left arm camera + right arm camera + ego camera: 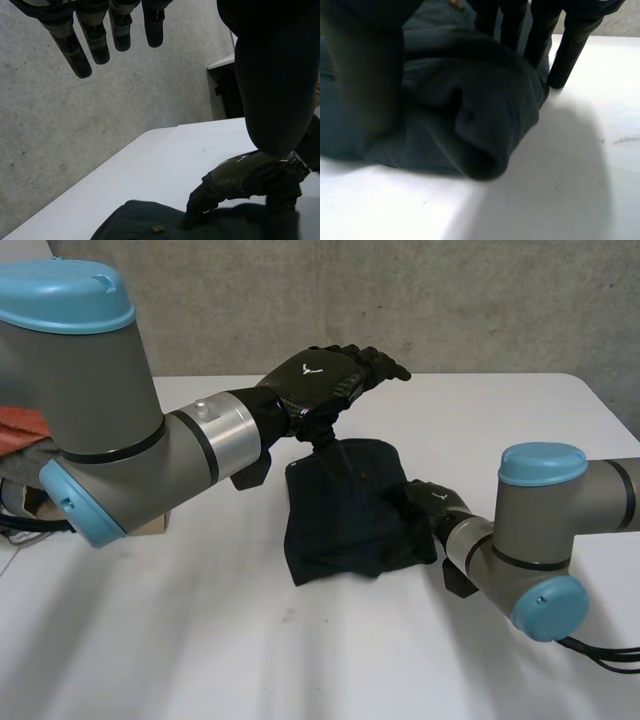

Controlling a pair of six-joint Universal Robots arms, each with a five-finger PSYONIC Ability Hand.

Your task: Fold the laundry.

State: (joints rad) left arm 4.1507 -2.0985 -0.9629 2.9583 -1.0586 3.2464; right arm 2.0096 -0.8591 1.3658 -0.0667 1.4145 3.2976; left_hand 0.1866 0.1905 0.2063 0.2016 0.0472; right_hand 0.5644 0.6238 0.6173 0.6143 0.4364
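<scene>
From the head view, the left hand (325,380) hovers over the far edge of the dark garment (345,510) on the white table (300,640). The right hand (432,502) rests on the garment's right edge. An orange cloth (20,425) lies behind the left arm. In the left wrist view, the left hand's fingers (80,50) are straight and empty. In the right wrist view, straight fingers (570,50) press beside a bunched fold.

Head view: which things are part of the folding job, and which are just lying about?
In the job:
- dark garment, bunched on the table
- right hand, straight fingers pressing on the garment's right edge
- left hand, open, raised above the garment's far edge

Lying about:
- orange cloth at the far left, perhaps laundry waiting
- tan box beneath the left arm
</scene>
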